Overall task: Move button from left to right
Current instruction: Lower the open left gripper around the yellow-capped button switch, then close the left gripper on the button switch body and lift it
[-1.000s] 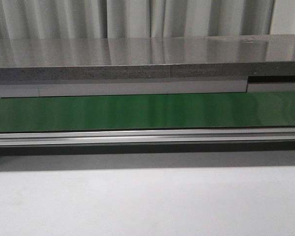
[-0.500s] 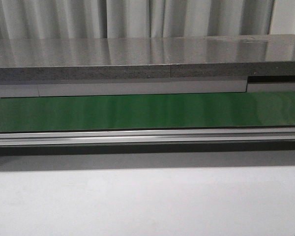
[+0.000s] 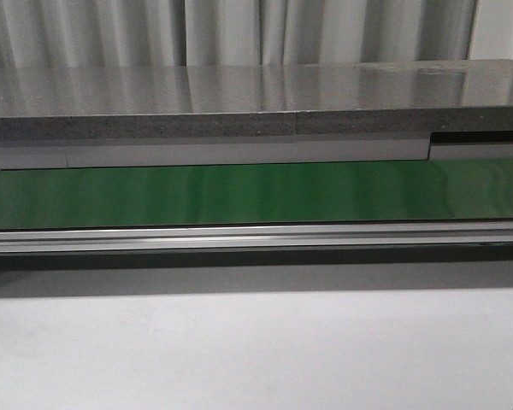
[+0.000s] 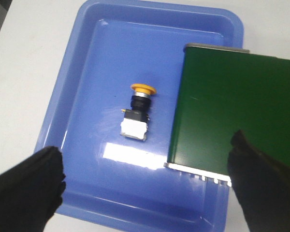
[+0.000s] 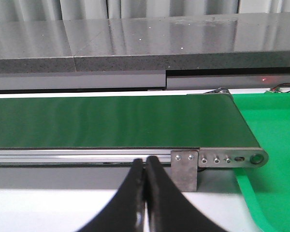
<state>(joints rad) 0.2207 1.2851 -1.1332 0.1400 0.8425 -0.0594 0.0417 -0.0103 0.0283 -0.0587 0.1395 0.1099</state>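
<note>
Inside shallow blue plastic tray [image 4: 72, 87], yellow-capped black push button [image 4: 137, 111] lies on its side, untouched. Left gripper [image 4: 145, 186] hangs above, fingers spread wide. Right gripper [image 5: 146, 193] pinched closed, empty, facing green conveyor belt [image 5: 116, 121]. Front view unchanged vs. 1 s ago — pickup not begun.

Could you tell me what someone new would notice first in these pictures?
Probably the yellow-capped button lying on its side in the middle of a blue tray, with the left end effector open above it. Next, the long green conveyor belt crossing the front view, its end overhanging the tray, while the right end effector is shut and empty.
</note>
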